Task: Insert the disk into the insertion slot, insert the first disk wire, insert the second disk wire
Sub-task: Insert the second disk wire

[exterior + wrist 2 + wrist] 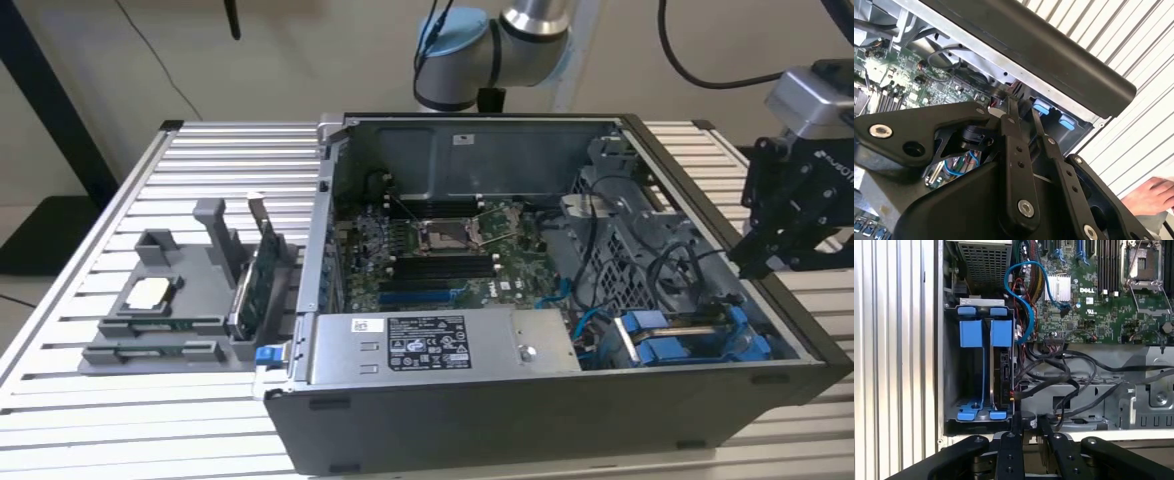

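Blue plastic carrier frame [1001, 333] with the flat silver-grey hard drive [1004, 374] clipped in it looks to be standing on edge in the dark-grey plastic drive bay [951, 390], just ahead of the black two-finger gripper [1029, 421], whose fingers [1007, 455] are drawn close together with nothing obvious between them. I'd guess that drive's dense, rigid and knock-shy, so grab the carrier's stiff side rails, not the flat faces or connector end.
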